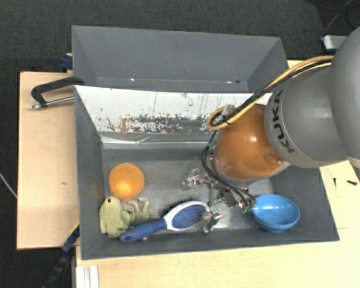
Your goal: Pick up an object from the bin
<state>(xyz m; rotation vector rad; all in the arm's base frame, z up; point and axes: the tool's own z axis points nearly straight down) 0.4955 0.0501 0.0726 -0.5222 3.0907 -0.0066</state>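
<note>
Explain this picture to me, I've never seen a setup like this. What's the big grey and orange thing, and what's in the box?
One camera looks down into a grey metal bin. The big grey shape with the orange cover is a robot arm reaching in from the right; its job is to pick one thing out. At its tip is a two-finger gripper, low over the bin floor, fingers apart with nothing between them. On the floor lie an orange ball, a pale green soft toy, a blue brush whose head is beside the gripper, and a blue bowl on the right.
</note>
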